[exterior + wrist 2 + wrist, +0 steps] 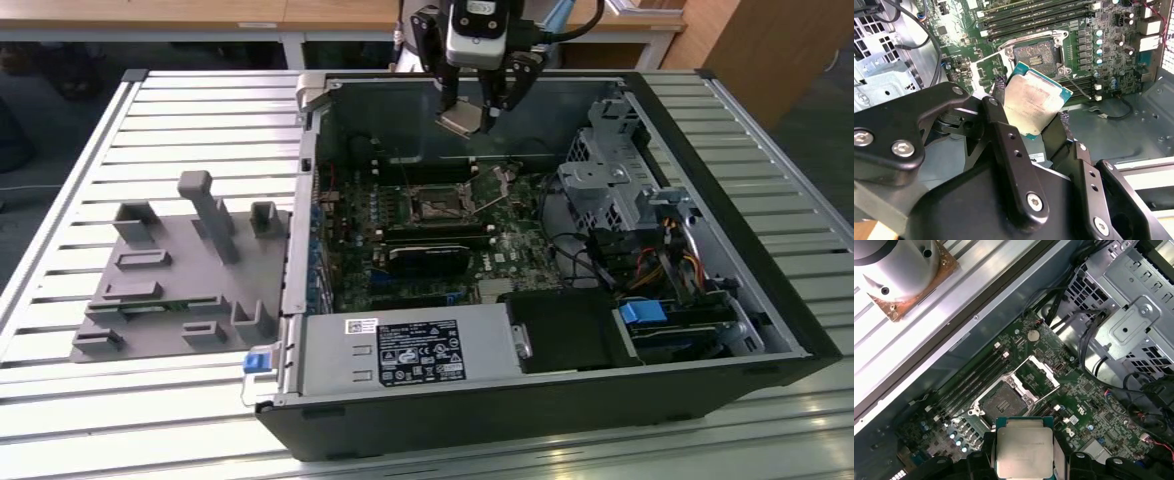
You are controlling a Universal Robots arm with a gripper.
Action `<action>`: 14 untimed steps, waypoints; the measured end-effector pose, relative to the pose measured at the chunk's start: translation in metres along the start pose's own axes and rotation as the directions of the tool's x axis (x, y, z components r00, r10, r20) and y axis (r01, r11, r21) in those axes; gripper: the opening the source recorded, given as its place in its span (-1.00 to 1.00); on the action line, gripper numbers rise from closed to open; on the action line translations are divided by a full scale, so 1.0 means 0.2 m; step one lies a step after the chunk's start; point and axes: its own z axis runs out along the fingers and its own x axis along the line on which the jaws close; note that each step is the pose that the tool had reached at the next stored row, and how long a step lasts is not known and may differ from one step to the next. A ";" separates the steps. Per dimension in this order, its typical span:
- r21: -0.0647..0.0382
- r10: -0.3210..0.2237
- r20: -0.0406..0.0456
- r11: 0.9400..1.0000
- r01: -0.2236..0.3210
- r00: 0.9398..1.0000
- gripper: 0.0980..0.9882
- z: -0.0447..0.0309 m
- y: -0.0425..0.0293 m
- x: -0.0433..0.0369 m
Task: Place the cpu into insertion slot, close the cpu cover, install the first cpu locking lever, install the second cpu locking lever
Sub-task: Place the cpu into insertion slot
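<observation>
Single-arm rig, CPU installation, transfer stage. The gripper (470,118) hangs over the far side of the open computer case (534,430), which lies on a slatted metal tabletop (160,110). Its 2 fingers (1006,140) are clamped on opposite edges of the cpu (1036,102), whose pale metal top faces the wrist cameras. The chip is held in the air, clear of the green motherboard (1089,405) and touching nothing but the fingers. The insertion slot (1001,402) lies below the chip and, in the exterior view, offset toward the near side of the case; chip and slot are well apart. The slot is bare and dark inside its metal rim. The cpu cover (1041,374) stands swung open beside the slot, so nothing bars the way down. A thin metal lever (503,190) appears raised next to the slot. In the first wrist view the chip's edges sit turned relative to the slot's edges, so the 2 squares are judged not yet aligned in rotation. Judged stage: step 1 of 4 in hand, chip carried but not seated; cover and both levers not yet closed. A grey fixture tray (174,270) rests on the tabletop at the exterior view's left.
</observation>
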 end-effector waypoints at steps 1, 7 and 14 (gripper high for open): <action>0.000 0.005 0.001 1.000 -0.005 1.000 0.00 0.000 0.000 0.000; 0.001 0.034 0.004 0.999 -0.034 0.999 0.00 0.002 0.000 0.000; 0.001 0.067 0.007 0.998 -0.067 0.998 0.00 0.004 0.000 0.000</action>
